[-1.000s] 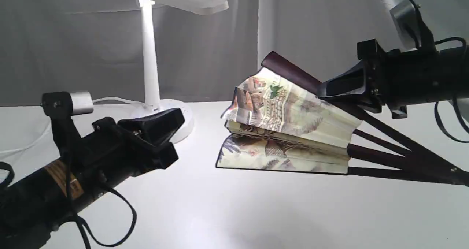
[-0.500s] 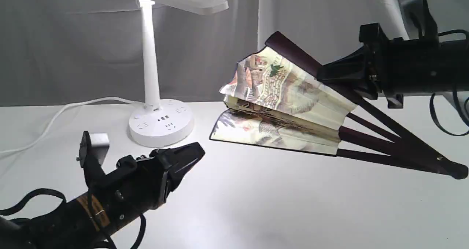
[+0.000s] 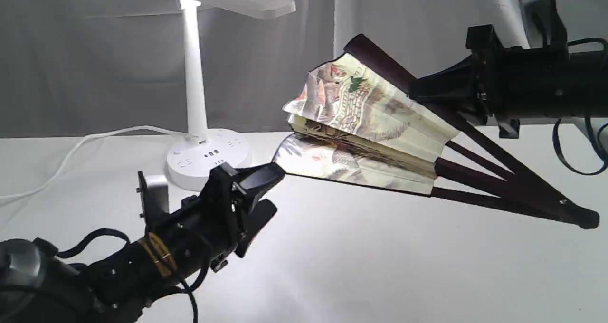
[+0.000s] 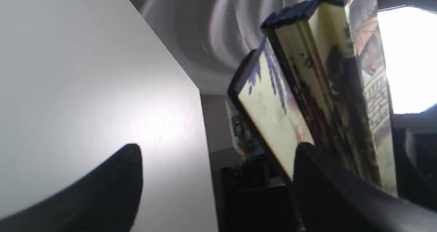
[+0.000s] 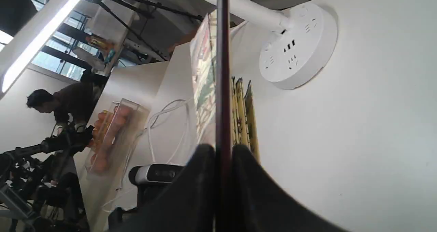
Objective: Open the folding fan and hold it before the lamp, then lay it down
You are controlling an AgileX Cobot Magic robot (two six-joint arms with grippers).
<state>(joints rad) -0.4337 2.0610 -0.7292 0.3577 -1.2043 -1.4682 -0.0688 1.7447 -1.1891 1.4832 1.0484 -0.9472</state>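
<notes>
At the far left a white cord (image 3: 71, 147) runs across the worktop (image 3: 380, 266) to the lamp (image 3: 194, 76). The lamp stands at the far side of the worktop on a round base with sockets. Its slim stem is upright and its flat bar head points to the right, lit on the underside.

Just right of the lamp base and nearer, my left gripper (image 3: 274, 190) hangs above the worktop with its jaws spread wide and nothing between them. Its upper finger (image 3: 266, 178) points at the lower left corner of the fan (image 3: 370, 118). The two are very close, but I cannot tell whether they touch. In the left wrist view the black-edged folds of the fan rise just beyond one finger (image 4: 327, 184).

The fan is in the air to the right of the lamp, clear of the worktop and only partly spread. Its painted paper faces left and several folds are bunched in the middle. The dark ribs run down to the right and meet at the pivot, which is the lowest point.

On the right, my right gripper (image 3: 420, 97) is clamped on the fan's upper dark guard, close to where the paper ends. The right wrist view shows both fingers pressed against that thin guard.
</notes>
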